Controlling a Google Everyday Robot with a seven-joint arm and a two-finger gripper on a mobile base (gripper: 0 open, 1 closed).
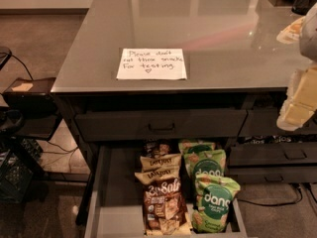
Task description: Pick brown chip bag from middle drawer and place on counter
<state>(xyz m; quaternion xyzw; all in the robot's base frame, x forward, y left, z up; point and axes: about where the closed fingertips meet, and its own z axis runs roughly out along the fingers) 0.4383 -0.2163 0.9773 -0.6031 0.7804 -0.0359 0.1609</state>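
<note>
The drawer [115,197] is open, a deep box of pale grey metal with smooth walls. Inside, a glossy brown bag [163,202] sits at the drawer's front, middle, overlapping more like it behind. Its long axis runs front to back, tan band toward the back. Crinkly green bags [214,202] are packed along its right. Above the drawer is the shiny grey counter [208,29] with a paper note [151,63]. My gripper [297,105] hangs up right of the drawer, and it's wide open.
</note>
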